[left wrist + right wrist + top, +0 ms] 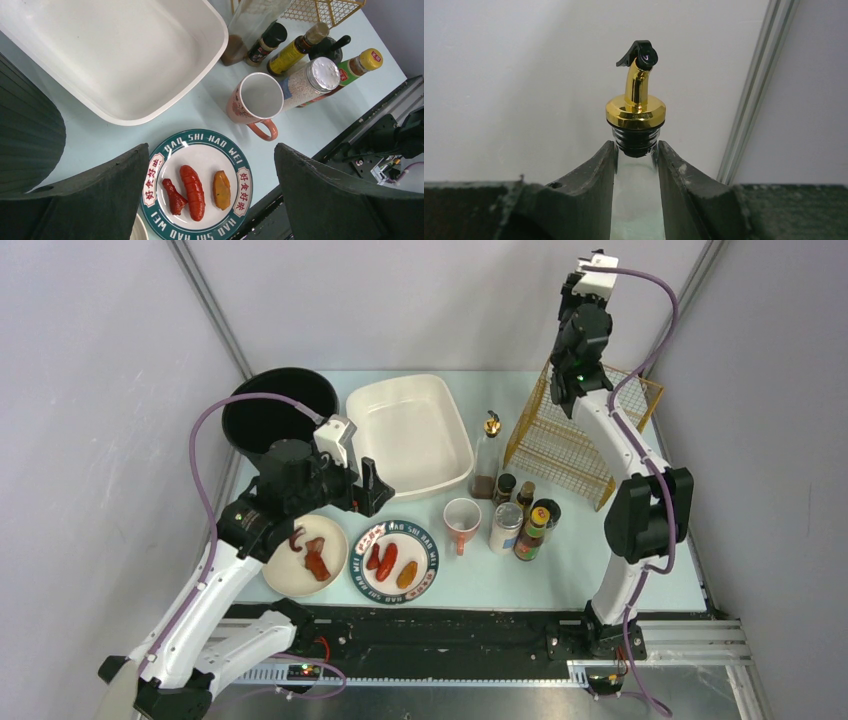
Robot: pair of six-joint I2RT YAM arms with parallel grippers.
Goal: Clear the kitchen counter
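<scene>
left jaws wide open over plate (197, 138) near counter (310, 125) edge, right jaws gripping bottle (636, 200)

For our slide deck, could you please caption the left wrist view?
Open left gripper above a round green-rimmed plate of food, beside a pink ceramic mug and white plastic tub.

Robot lab test cell, not a real kitchen. Plain grey panel walls (90, 360) sit in aluminium extrusion posts (210, 310). The mint "kitchen counter" (560, 575) is a bench top with a black rail (440, 625). Arm bases (610, 635) are bolted in front, purple cables (205, 440) hang loose. Kitchen props only: plates (432, 558), mug (461, 518), condiment bottles (520, 525), white tub (400, 430).
</scene>
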